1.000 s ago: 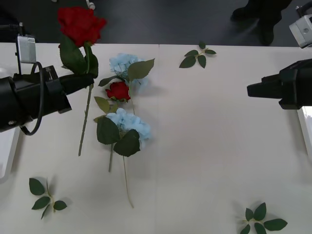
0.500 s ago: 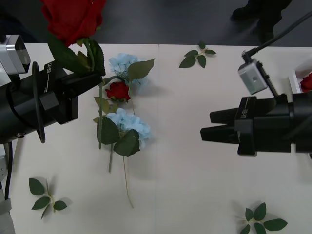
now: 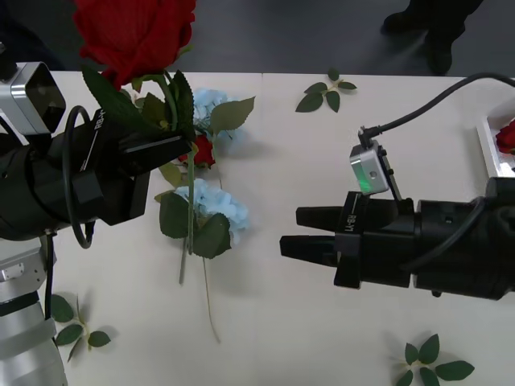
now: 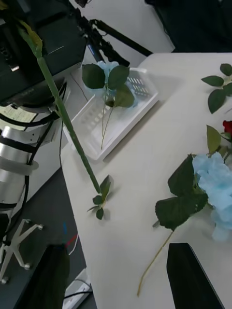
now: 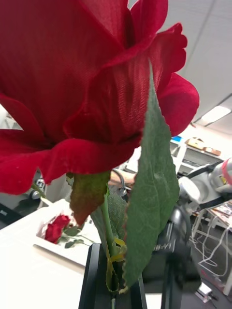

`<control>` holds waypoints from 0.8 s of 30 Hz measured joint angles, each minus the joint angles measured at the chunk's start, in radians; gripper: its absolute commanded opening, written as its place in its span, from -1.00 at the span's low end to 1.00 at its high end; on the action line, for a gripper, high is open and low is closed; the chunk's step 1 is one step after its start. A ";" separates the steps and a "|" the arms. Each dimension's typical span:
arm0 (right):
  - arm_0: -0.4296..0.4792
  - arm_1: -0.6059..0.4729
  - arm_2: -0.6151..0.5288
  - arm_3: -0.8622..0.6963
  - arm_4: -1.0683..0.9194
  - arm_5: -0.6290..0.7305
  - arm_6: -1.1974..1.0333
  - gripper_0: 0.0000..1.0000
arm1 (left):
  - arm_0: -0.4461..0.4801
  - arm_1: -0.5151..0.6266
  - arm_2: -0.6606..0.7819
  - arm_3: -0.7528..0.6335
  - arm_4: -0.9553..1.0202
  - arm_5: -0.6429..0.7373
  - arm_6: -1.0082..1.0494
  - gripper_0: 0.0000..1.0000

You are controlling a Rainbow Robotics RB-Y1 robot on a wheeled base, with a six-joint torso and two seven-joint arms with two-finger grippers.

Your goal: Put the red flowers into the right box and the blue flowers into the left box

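Note:
My left gripper is shut on the stem of a red flower and holds it upright above the table's left part; in the left wrist view the bloom is close up, the stem pinched between the fingers. My right gripper is open at mid-table, pointing left toward that stem. Two blue flowers and a small red flower lie on the table. The left box holds a blue flower. The right box holds a red flower.
Loose green leaf sprigs lie at the back, front left and front right. Bare white table stretches between the flower pile and the right box. A person's feet stand beyond the far edge.
My left gripper has lifted the red flower higher and carried it toward the centre. My right arm has swung in from the right edge to mid-table, fingers open.

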 measured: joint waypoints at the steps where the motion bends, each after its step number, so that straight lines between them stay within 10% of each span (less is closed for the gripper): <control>1: 0.000 0.009 0.020 0.004 0.003 -0.017 0.028 0.17 | -0.005 -0.001 0.000 0.000 0.000 0.008 0.000 -0.97; 24: -0.094 0.213 0.294 0.098 0.041 -0.262 0.155 0.18 | -0.048 -0.001 0.000 0.002 -0.025 0.027 0.000 -1.00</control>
